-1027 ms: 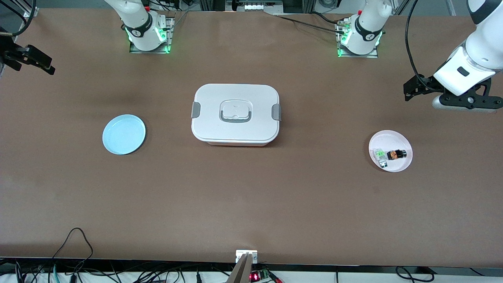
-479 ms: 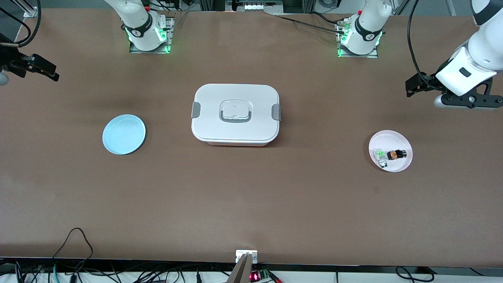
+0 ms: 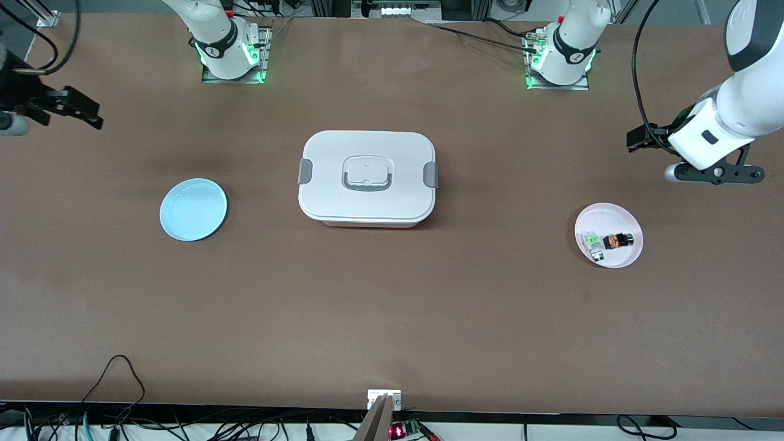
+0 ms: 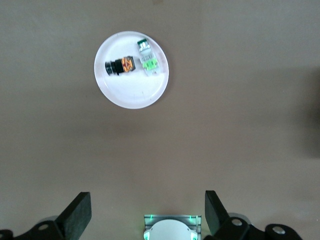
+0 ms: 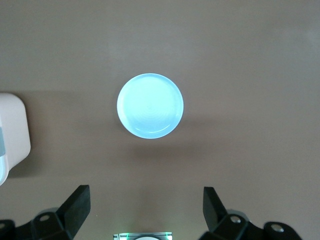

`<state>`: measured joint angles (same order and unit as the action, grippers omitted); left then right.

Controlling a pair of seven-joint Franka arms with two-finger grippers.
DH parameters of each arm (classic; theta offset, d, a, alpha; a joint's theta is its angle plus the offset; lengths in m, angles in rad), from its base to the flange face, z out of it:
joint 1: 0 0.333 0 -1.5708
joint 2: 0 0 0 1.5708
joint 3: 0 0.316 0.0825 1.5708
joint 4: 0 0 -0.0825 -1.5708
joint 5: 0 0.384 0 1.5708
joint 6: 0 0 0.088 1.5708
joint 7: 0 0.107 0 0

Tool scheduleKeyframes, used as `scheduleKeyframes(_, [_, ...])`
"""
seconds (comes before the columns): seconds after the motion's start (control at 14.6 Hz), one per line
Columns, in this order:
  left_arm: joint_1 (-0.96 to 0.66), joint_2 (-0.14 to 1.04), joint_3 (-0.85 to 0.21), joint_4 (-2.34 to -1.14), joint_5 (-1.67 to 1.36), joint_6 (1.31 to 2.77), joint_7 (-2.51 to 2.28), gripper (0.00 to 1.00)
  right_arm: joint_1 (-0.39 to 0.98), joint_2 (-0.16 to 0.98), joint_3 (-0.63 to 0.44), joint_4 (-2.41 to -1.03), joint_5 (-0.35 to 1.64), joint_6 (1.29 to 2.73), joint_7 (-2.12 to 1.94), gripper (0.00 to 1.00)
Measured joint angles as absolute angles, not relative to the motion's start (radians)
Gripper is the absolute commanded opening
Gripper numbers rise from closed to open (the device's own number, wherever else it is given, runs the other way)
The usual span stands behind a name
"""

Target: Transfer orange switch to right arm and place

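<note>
Switch: the tiny black orange switch (image 3: 617, 241), with an orange-copper band, lies on its side in the small round white plate (image 3: 625, 214) toward the left arm's end of the table, nearest the front camera of the task's things.
Neighbour: a small clear part with a green top (image 3: 591, 241) lies just beside the switch in the same plate, apart from it.
Long axis: runs along the table's length, black end toward the left arm's end.
Centre: a white lidded box with grey clips (image 3: 367, 177), closed.
Goal side: a round pale blue plate (image 3: 193, 209), bare.
Left gripper (image 4: 147, 212): fingers spread wide, empty, above bare table; the plate lies ahead of the fingertips, closer to the front camera.
Right gripper (image 5: 146, 210): fingers apart, empty, waiting above the table by the blue plate.
Nearer arm: left, judged the one to pick.
</note>
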<state>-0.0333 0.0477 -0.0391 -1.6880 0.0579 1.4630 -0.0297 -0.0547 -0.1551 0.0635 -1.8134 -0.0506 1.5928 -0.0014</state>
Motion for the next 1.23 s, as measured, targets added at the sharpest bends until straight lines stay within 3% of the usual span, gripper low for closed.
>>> scheduleKeyframes(0.14, [-0.03,0.058,-0.039,-1.674,0.058,1.449,-0.03,1.0,-0.047,-0.155,0.114,-1.812,-0.053,1.581,0.006,1.0])
scheduleKeyframes(0.48, [-0.005,0.09,-0.037,-1.676,0.058,1.463,-0.031,1.0,-0.057,-0.144,0.105,-1.811,-0.054,1.544,0.005,1.0])
scheduleKeyframes(0.89, [0.041,0.156,-0.032,-1.836,0.067,1.797,-0.031,1.0,-0.066,-0.139,0.082,-1.7,-0.048,1.382,0.005,1.0])
scheduleKeyframes(1.23, [0.093,0.234,-0.031,-1.978,0.077,2.108,-0.03,1.0,-0.062,-0.085,0.079,-1.645,0.04,1.377,0.005,1.0])
